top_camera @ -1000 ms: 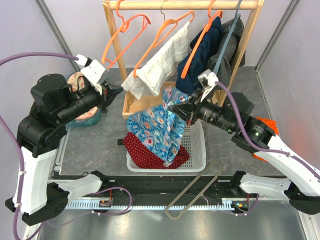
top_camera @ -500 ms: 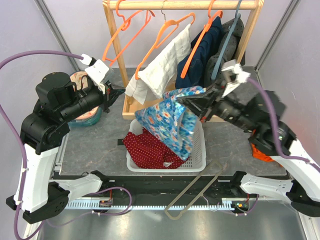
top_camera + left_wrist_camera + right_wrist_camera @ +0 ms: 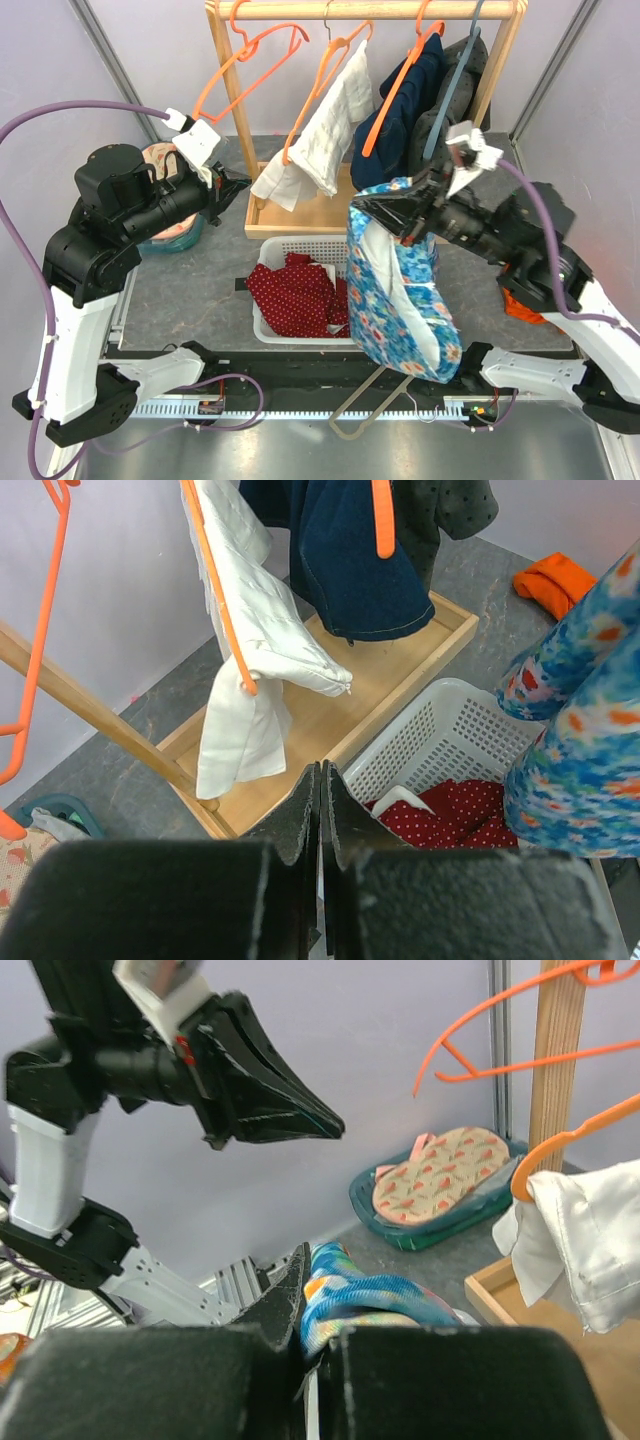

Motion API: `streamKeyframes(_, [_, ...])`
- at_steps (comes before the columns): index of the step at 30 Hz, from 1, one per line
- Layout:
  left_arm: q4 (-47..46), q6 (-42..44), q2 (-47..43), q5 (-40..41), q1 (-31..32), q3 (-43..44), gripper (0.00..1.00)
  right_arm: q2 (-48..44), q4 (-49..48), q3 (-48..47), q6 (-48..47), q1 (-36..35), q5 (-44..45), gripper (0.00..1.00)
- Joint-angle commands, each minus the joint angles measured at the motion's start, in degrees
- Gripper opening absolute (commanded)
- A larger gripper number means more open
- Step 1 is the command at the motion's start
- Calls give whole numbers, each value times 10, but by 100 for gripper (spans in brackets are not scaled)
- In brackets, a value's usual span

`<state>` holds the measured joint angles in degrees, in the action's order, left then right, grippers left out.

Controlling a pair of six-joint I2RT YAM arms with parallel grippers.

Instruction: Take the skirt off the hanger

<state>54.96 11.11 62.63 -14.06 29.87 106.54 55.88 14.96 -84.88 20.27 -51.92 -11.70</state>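
Right now my right gripper (image 3: pixel 372 212) is pinched shut on the top edge of a blue floral fabric garment (image 3: pixel 398 300). The garment hangs from it in a long drape in front of the white plastic lattice basket (image 3: pixel 262 322). My left gripper (image 3: pixel 238 184) is closed tight on nothing, held in the air just beside the left post of the wooden clothes rack (image 3: pixel 232 100).

The dark red polka-dot fabric skirt (image 3: pixel 290 293) lies crumpled inside the basket. Its right part is hidden behind the floral garment, so I cannot tell whether any hanger is caught in it. From my left wrist I see the red cloth low against the basket's inner wall.

A thin orange plastic hanger (image 3: pixel 226 80) hangs bare at the left end of the rail. Next along, a white quilted garment (image 3: pixel 320 130) is draped over another orange one.
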Motion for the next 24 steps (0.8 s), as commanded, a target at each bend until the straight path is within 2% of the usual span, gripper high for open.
streamKeyframes(1, [-7,8,-5,-3,-2,0,2,18,-24,-10,-15,-2,14,0])
streamKeyframes(11, [-9,15,-10,-2,-2,-10,2,56,-44,-5,-25,-2,43,0])
streamKeyframes(17, [-13,17,-10,-1,-2,-14,2,45,-62,96,-11,-2,84,0])
streamKeyframes(19, [-16,18,-8,0,-2,-13,13,39,-67,152,2,-1,100,0])
streamKeyframes(20, [-20,18,-7,-1,-1,-12,30,40,-74,170,8,0,106,0])
streamKeyframes(21, [-24,17,-3,-1,-1,-11,39,42,-77,205,11,0,110,0])
streamKeyframes(22, [-28,15,-1,2,-1,-10,45,46,-77,221,15,0,113,0])
streamKeyframes(24, [-44,10,7,4,-2,-5,47,56,-89,272,30,1,127,0])
